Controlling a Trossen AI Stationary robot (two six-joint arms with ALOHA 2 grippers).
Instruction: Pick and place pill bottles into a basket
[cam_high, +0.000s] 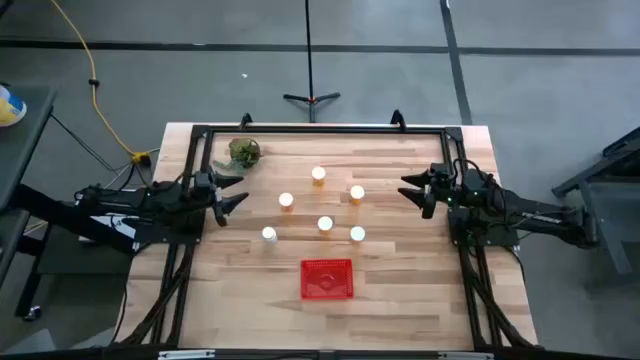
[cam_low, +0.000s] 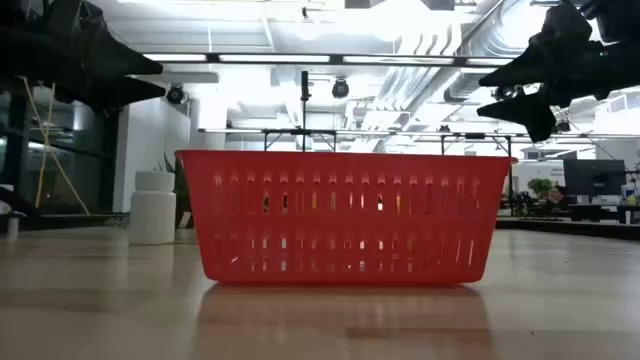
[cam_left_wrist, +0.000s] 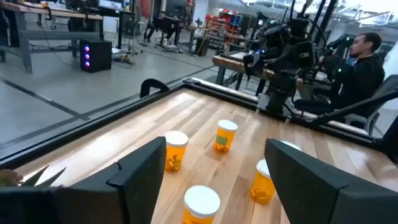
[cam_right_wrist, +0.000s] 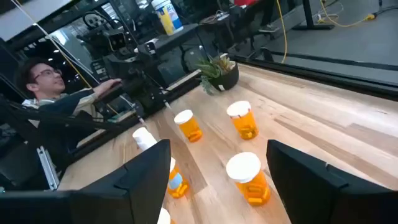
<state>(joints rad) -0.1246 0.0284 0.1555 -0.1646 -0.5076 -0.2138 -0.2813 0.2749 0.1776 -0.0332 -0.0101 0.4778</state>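
Sitting nearest the low camera: red mesh basket (cam_low: 345, 215), empty as far as visible through the perforated walls, resting at the near middle of the wooden worktop (cam_high: 400, 290). Standing upright and apart beyond it, mid-worktop: six pill bottles (cam_high: 325, 225), five with orange translucent bodies, one all white, round white caps; none in the basket yet. Sitting at the far left corner: small green plant (cam_high: 243, 152), not part of the job.

Hovering at the left edge, pointing inward: left hand (cam_high: 235, 191), fingers spread, holding nothing. Hovering at the right edge: right hand (cam_high: 410, 190), fingers also apart, empty. Both well apart from the bottles.

Judging handling: bottles looking light, rigid, smooth plastic, likely slippery and easy to tip or roll if nudged. Best pinching across the body just under the cap, coming down from above; cap wider, so acting as a stop. Basket looking light too, likely sliding if bumped.

Reading labels: small label patch showing on some bottles in the wrist views, text too small to read. No brand legible anywhere.

Sitting beyond the worktop in both wrist views: a person.
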